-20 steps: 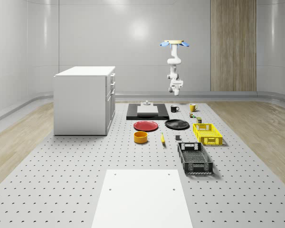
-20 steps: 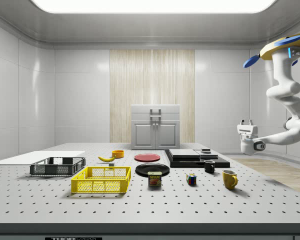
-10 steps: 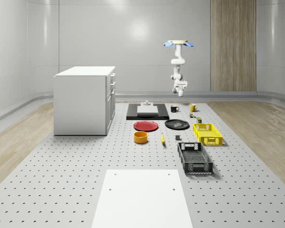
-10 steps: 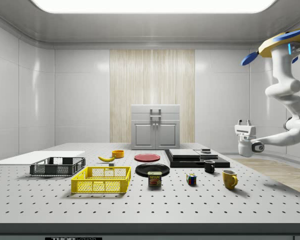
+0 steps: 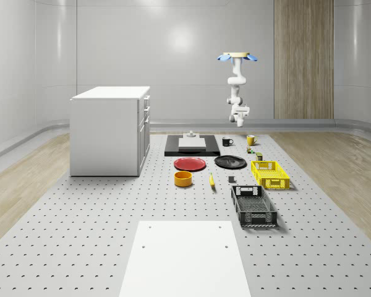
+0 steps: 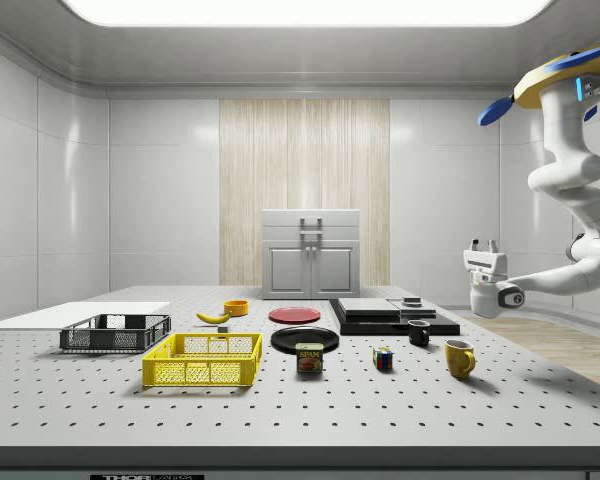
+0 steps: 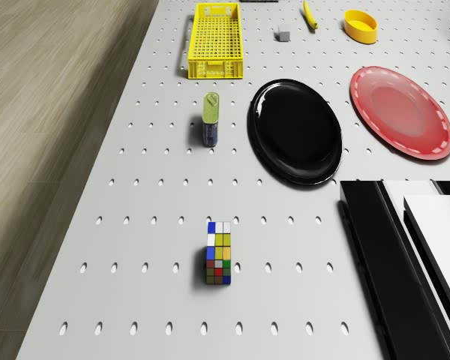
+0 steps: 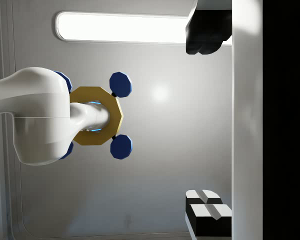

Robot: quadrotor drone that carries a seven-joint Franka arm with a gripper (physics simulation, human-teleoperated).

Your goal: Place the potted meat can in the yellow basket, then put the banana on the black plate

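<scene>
The drone (image 6: 568, 82) hovers high above the far edge of the perforated table (image 5: 99, 247), at the side view's right end, clear of everything below. Its arm hangs down and bends back toward the table, carrying the gripper (image 6: 481, 247) in mid-air beyond the yellow mug (image 6: 459, 357), fingers pointing upward. In the wrist view the two fingertips (image 8: 205, 30) stand far apart, so the gripper is wide and carries nothing.

The potted meat can (image 6: 309, 358) stands upright on the table, just beside the yellow basket (image 6: 203, 360) and outside it, near the rim of the black plate (image 6: 305, 338). In the drone view the can (image 7: 211, 118) sits between the basket's short end (image 7: 215, 70) and the plate (image 7: 296, 129), touching neither. The banana (image 5: 211, 180) lies on the bare table between the orange bowl (image 5: 183, 178) and the black crate (image 5: 253, 205), well apart from the plate.

A Rubik's cube (image 7: 219, 253) stands alone on open table between the can and the yellow mug. The red plate (image 5: 190, 163) lies beside the black plate, their rims close. A black slab (image 5: 191, 145) holds the far middle, with a black mug (image 5: 227, 141) just beside it. The white cabinet (image 5: 109, 130) occupies the whole-scene view's left; a white sheet (image 5: 184, 258) covers the near end. Open table runs along the basket's outer side to the edge.
</scene>
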